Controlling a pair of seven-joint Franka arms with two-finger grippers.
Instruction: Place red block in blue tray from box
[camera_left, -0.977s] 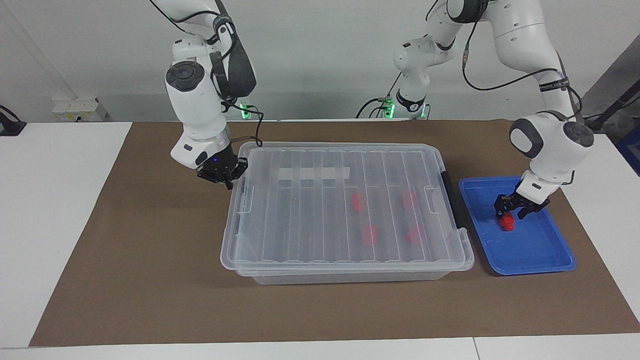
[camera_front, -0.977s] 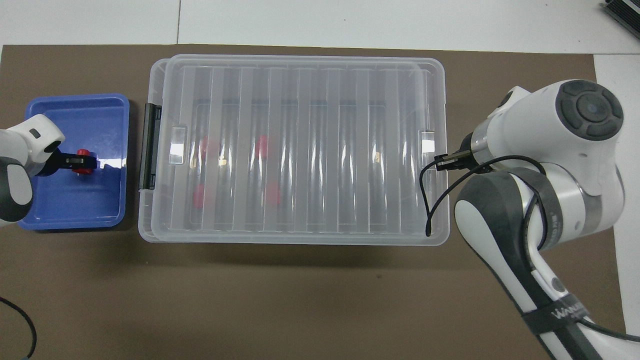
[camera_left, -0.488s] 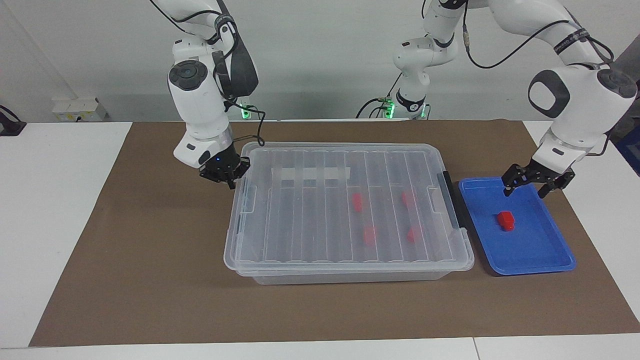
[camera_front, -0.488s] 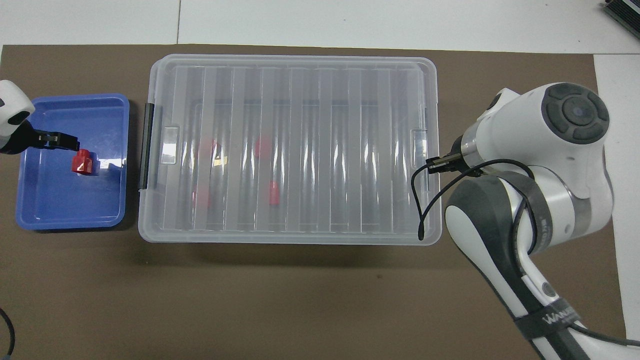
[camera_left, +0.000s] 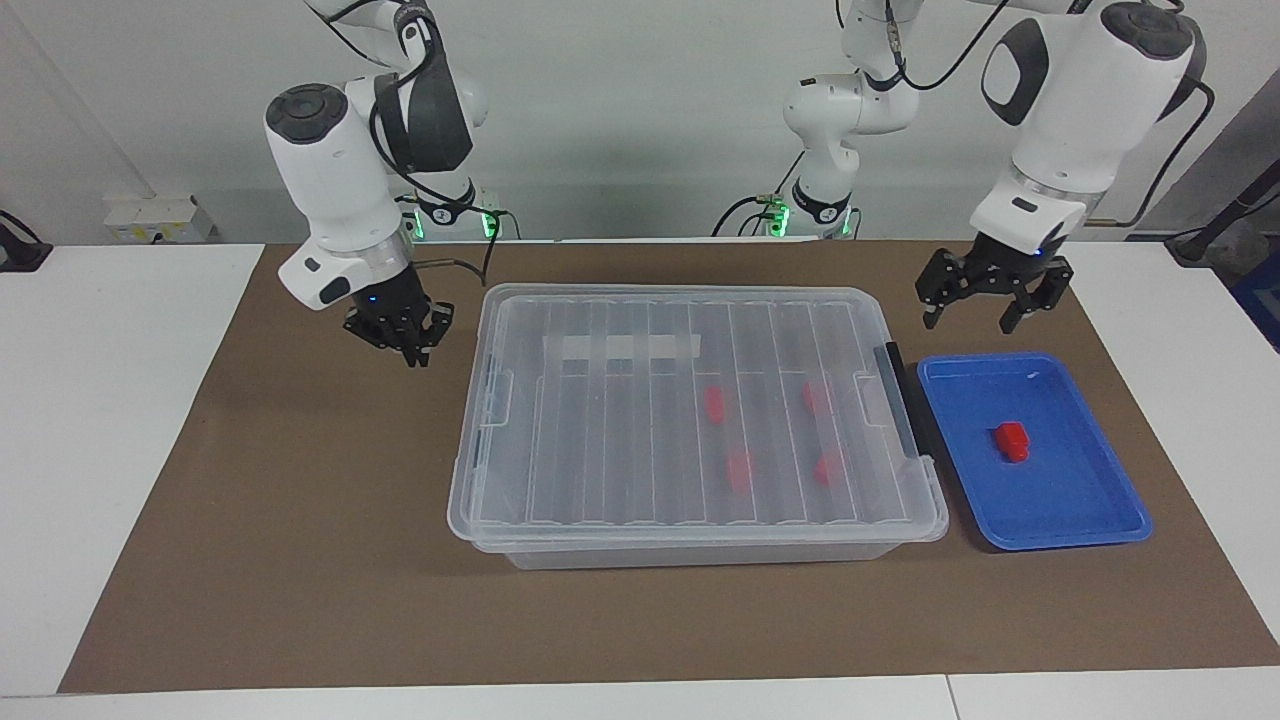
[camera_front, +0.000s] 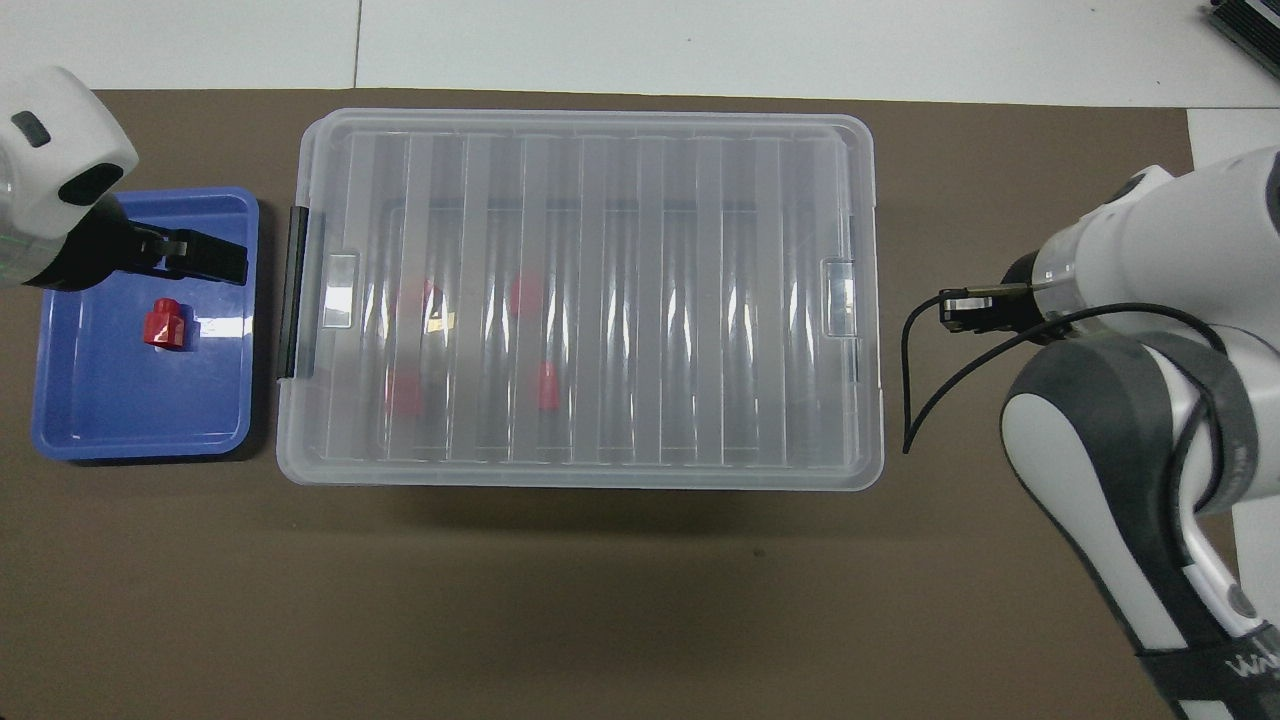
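One red block (camera_left: 1011, 441) noted on the floor of the blue tray (camera_left: 1060, 495), near its middle, touched by nothing and clear of the rim on every side. Found the tray flat on the brown mat (camera_left: 300, 520), toward the left arm's end of the table, just beside the latched end of the box (camera_left: 600, 440) and apart from it by a narrow strip of mat.

Counted four more red blocks (camera_left: 740, 470) inside the box, seen dimly through the ribbed clear lid, all in the half toward the tray: two nearer to the robots, two farther. Saw the lid sitting closed on the box, with the black latch (camera_left: 903, 410) at the tray end and a pale glare on the lid's part nearer to the robots.

Spotted the left gripper (camera_left: 968, 322) raised in the air near the tray, fingers spread wide, carrying nothing, well above the block.

Spotted the right gripper (camera_left: 408, 355) pointing down over the mat, just beside the box's end toward the right arm, touching neither lid nor box. Could not tell whether open or closed; saw nothing held in it.
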